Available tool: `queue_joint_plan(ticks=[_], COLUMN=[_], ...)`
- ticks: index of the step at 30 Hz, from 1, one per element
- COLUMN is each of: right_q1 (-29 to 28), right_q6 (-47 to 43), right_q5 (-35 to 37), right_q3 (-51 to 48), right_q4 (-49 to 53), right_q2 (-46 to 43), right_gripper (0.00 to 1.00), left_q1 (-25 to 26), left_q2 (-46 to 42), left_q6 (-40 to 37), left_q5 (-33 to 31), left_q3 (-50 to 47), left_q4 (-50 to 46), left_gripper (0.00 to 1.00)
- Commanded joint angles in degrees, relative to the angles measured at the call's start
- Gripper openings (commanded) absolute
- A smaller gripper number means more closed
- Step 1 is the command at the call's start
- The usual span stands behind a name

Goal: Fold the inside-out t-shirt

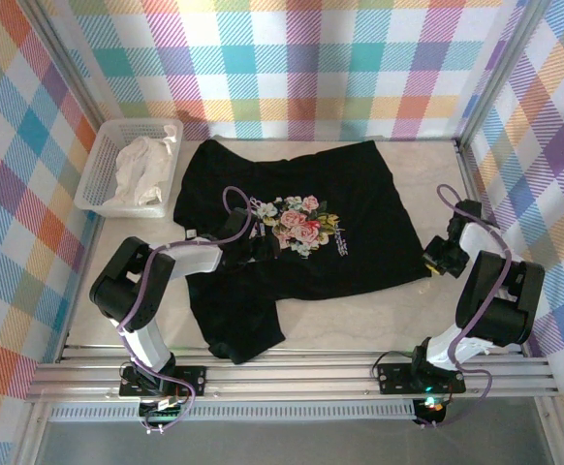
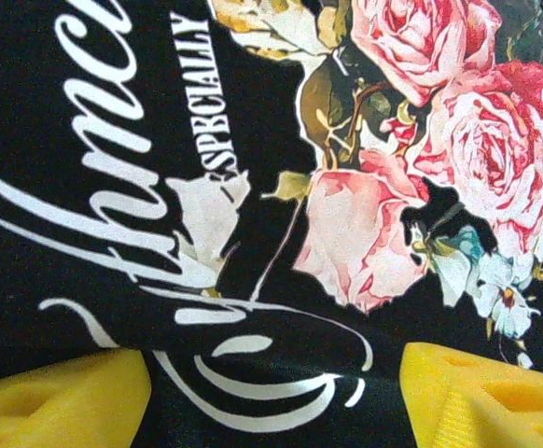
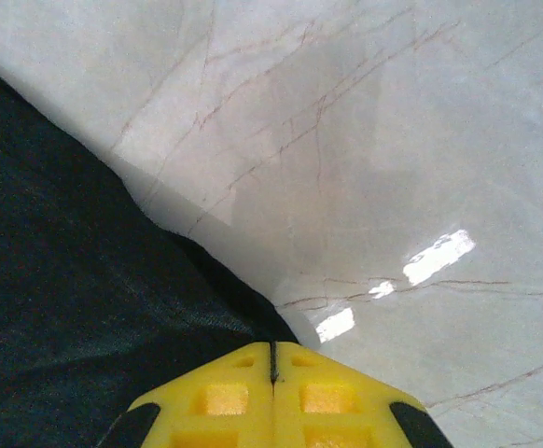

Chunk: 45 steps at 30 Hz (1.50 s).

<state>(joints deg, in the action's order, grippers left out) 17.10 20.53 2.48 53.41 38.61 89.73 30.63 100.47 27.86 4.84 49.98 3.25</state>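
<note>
Yellow fingers (image 2: 57,401) of my left pincer (image 2: 276,362) gape over t-shirt (image 2: 160,103) print; my right pincer (image 3: 273,347) sits clenched at hem.

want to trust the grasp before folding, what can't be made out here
Right wrist: whether the shut right gripper pinches the edge of the t-shirt; its fingertips cover the contact.
Left wrist: the full script lettering, cut off by the frame edges and the left gripper.
Top external: the small print beside the flowers, too small to read.
</note>
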Motion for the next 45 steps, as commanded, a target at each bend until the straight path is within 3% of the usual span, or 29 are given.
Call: queue_joint_plan(ticks=[1, 4, 17, 32, 38, 45], right_q1=[-0.58, -0.92, -1.51, -1.02, -1.02, -1.02], right_q6=[-1.0, -1.2, 0.67, 1.53, 1.44, 1.26], right_q5=[3.03, 3.41, 0.6, -0.13, -1.69, -3.63], right_q3=[2.02, 2.71, -1.8, -1.66, -1.12, -1.08], right_q4=[2.0, 2.21, 3.12, 1.18, -0.89, -2.98], right_q2=[-1.67, -0.69, -2.42, 2.41, 4.57, 3.57], right_gripper=[0.0, 0.0, 0.33, 0.44, 0.41, 0.13], left_q1=[0.04, 0.03, 0.04, 0.04, 0.09, 0.04], left_q2=[5.89, 5.68, 4.56, 3.86, 3.47, 1.77], left_q6=[1.32, 1.32, 1.34, 0.97, 0.98, 0.71], left_q5=[-1.86, -1.61, -0.45, 0.11, 0.17, 0.74], left_q3=[-4.86, -4.96, -4.89, -4.81, -4.8, -3.39], left_q4=[-10.06, -9.93, -9.75, -9.66, -9.59, -9.75], left_gripper=[0.74, 0.74, 0.74, 0.74, 0.74, 0.74])
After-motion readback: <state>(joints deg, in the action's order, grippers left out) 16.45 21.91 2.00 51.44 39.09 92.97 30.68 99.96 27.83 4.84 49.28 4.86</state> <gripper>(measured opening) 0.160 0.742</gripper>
